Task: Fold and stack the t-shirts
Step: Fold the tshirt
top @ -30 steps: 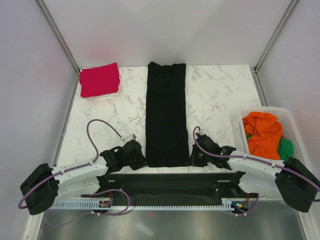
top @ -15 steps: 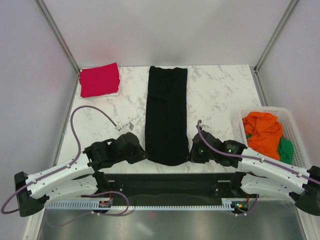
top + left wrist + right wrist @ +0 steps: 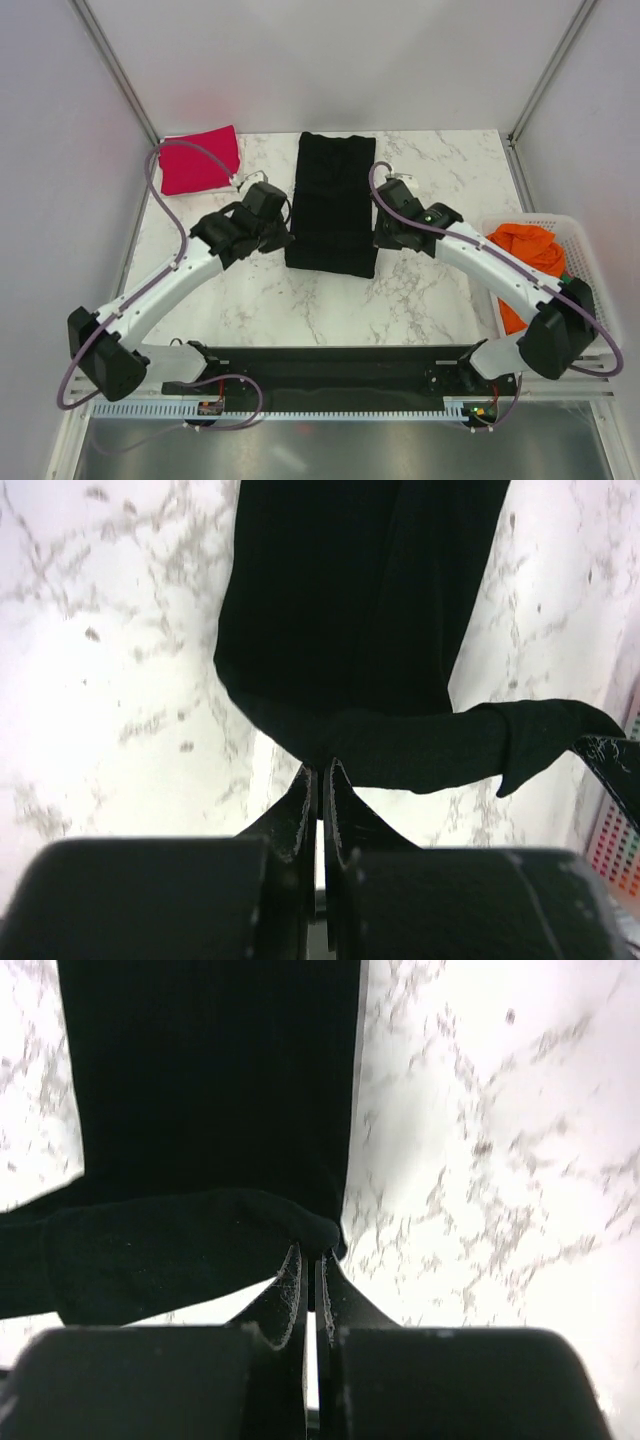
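Observation:
A black t-shirt point(image 3: 333, 195), folded into a long strip, lies in the middle of the marble table point(image 3: 420, 290). Its near end is lifted and doubled back over the rest. My left gripper point(image 3: 283, 238) is shut on the lifted hem's left corner point(image 3: 322, 755). My right gripper point(image 3: 382, 236) is shut on the right corner point(image 3: 312, 1232). Both hold the hem above the strip's middle. A folded red t-shirt point(image 3: 199, 160) lies at the far left corner. Orange and green shirts point(image 3: 528, 258) sit in a white basket point(image 3: 580, 250) at the right.
The metal frame posts point(image 3: 115, 70) rise at the back corners. A black base plate point(image 3: 330, 365) runs along the near edge. The left arm's purple cable point(image 3: 165, 200) loops above the table near the red shirt.
Both grippers have carried the black shirt's near hem away from the near edge towards the back, folding the strip over itself. The arms have stretched forward.

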Controlling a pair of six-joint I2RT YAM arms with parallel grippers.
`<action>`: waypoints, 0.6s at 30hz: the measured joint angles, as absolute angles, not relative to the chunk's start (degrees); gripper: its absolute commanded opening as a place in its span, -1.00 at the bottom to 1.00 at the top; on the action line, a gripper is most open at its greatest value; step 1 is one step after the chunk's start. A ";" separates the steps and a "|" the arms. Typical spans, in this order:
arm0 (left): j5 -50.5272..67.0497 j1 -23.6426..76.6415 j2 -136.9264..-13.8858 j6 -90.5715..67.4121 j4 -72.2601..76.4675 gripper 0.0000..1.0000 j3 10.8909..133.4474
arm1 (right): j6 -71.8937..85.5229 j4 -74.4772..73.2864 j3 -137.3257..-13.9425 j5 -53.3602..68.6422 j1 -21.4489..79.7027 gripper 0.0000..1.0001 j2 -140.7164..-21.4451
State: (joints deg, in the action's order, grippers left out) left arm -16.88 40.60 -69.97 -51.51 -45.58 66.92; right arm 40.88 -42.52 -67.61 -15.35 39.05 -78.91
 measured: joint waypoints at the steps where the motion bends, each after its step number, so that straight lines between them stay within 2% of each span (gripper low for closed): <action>1: -16.19 38.87 -72.03 -50.19 -44.75 -0.96 68.31 | 39.83 -42.04 -69.17 -15.18 38.09 -1.00 -80.88; 8: -11.07 30.92 -85.69 -43.24 -40.56 -0.96 75.88 | 34.50 -39.46 -78.06 -13.52 32.34 -1.00 -94.35; 18: -6.17 24.43 -105.43 -37.12 -38.28 -0.96 91.48 | 29.50 -38.52 -91.74 -10.33 26.04 -1.00 -109.40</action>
